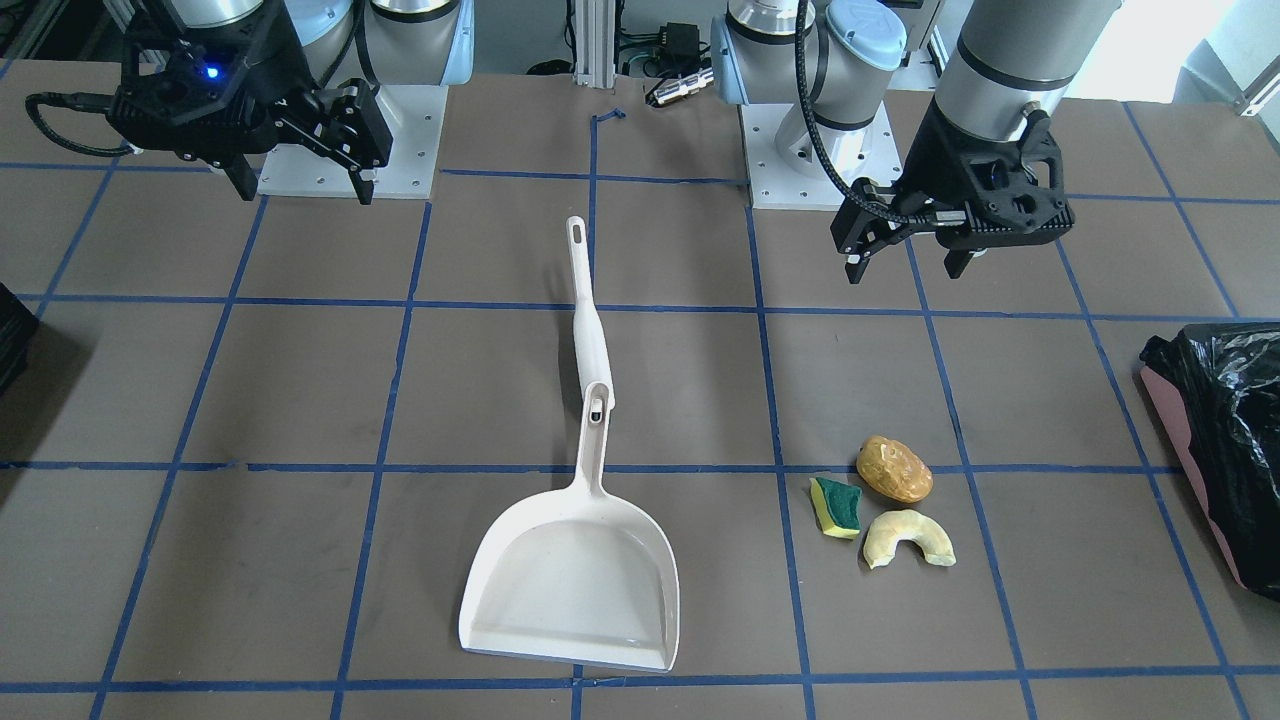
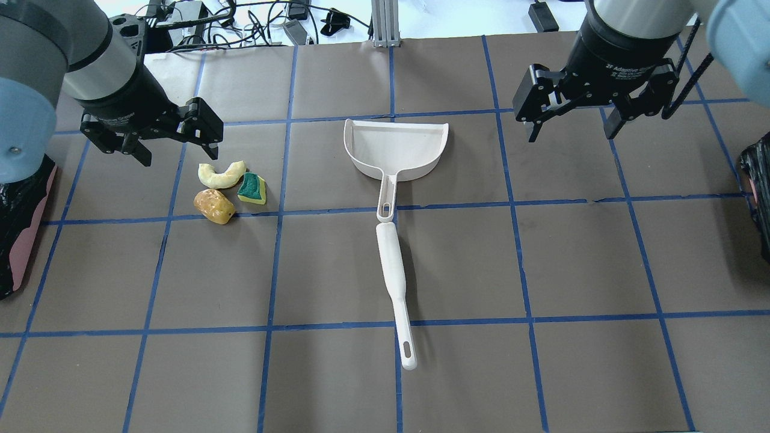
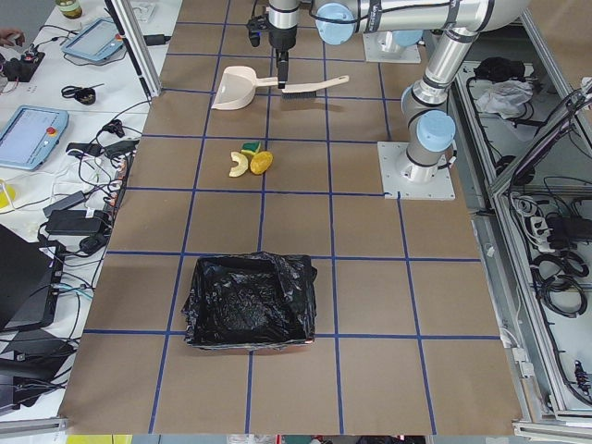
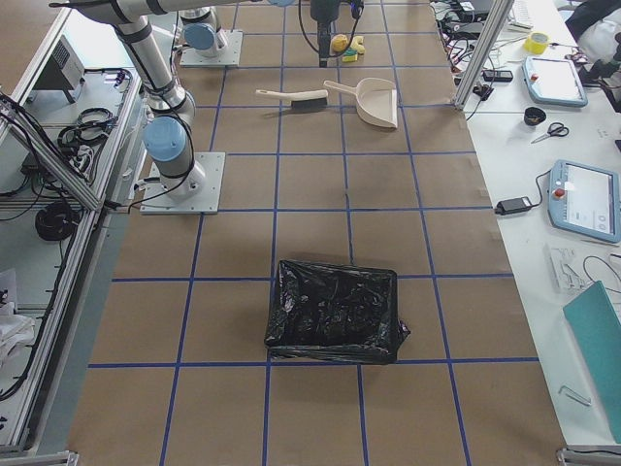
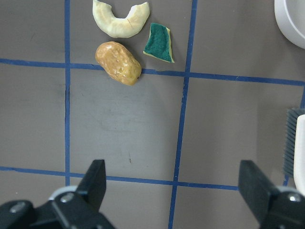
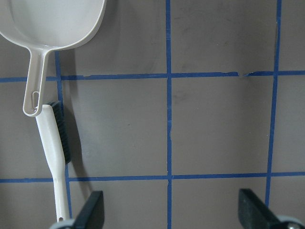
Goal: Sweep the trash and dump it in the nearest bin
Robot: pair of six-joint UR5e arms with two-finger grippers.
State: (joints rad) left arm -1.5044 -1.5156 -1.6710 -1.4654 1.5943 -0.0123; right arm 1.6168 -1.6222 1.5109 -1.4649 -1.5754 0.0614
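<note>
The left gripper (image 2: 180,149), jaws wide and empty, hovers just beside the clustered crescent piece (image 2: 222,174), sponge (image 2: 252,189) and potato-like lump (image 2: 214,206), with bare table (image 2: 325,270) around them, the black-lined bin (image 2: 29,231) at the table's left edge, and the right gripper (image 2: 571,136), likewise agape, past the dustpan (image 2: 397,147) and brush (image 2: 394,270).

1. I read the bin (image 1: 1215,400) as cropped by the front view's right edge; overhead, by the left edge;
2. Left wrist view: dustpan (image 5: 293,19) and brush (image 5: 299,148) run off the right edge.
</note>
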